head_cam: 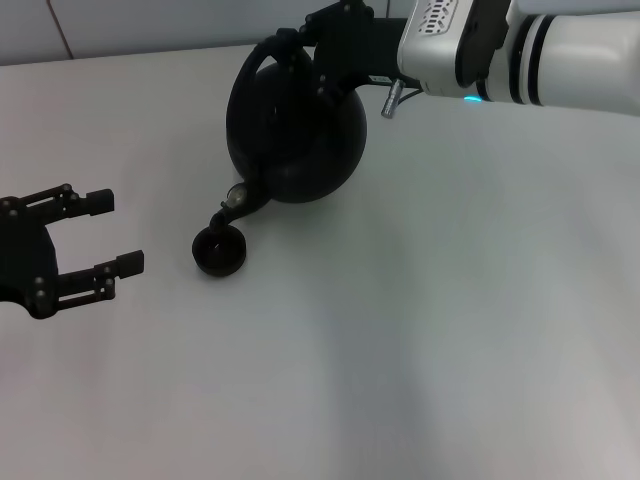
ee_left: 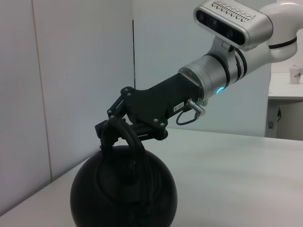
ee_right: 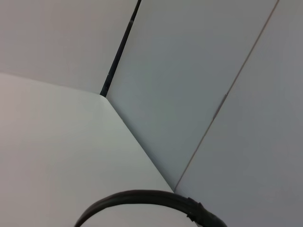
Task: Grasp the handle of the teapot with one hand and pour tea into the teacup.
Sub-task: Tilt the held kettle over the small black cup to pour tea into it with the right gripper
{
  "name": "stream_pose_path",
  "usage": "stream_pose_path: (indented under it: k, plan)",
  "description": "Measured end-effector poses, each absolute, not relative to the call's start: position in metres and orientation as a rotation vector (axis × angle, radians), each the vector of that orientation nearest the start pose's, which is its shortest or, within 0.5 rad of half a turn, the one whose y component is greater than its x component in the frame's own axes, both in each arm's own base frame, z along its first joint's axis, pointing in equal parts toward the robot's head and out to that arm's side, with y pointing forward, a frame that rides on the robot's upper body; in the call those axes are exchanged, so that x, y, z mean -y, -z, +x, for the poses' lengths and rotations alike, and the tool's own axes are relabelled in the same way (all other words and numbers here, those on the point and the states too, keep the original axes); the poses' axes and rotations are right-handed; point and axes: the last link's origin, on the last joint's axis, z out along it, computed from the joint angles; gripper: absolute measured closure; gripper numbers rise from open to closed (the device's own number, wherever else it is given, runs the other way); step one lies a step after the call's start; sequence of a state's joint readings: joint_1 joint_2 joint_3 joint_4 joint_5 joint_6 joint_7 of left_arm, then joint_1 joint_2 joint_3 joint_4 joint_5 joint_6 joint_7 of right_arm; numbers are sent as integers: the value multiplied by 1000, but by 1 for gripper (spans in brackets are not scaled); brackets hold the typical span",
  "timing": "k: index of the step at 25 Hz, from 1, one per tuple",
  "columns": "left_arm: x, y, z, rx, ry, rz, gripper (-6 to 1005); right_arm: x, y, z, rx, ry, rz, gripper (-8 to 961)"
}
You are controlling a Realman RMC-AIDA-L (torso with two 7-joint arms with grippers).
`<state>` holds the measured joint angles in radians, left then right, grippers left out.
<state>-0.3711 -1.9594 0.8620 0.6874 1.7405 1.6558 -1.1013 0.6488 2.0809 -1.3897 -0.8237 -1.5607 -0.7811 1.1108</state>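
Head view: big round matte-black teapot (head_cam: 296, 128) far back on the plain white table (head_cam: 420, 330), tipped forward, short stubby spout (head_cam: 232, 205) angled down right over the tiny round dark handleless teacup (head_cam: 219, 251). Teacup sitting on the table just in front of the pot, spout tip at its rim. Thick black arched bail handle (head_cam: 262, 55) up top, right gripper (head_cam: 312, 47) clenched on it, white-and-silver arm coming in from the right. Left gripper (head_cam: 108, 232) held up at the left edge, well apart from the cup, black fingers (head_cam: 97, 203) spread wide, holding nothing. From the left wrist view, same pot (ee_left: 124, 193) looks smooth, dull, almost ball-shaped, handle (ee_left: 131, 137) hooped over it, black linkage gripper (ee_left: 110, 128) clamped round the hoop. Right wrist view only catches a curved slice of handle (ee_right: 142, 197) against the white wall.
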Motion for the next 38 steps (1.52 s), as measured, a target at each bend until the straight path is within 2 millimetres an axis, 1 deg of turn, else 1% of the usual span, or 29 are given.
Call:
stream_pose_path:
  k: [27,38]
  plan:
    - [-301,-45,-289,225,711,-2695,247,-425,34,149,254,-282,-2449,844]
    - [-301,-44,-290,234,708,-2690,246,-423,33,142,311,-275,-2441,845]
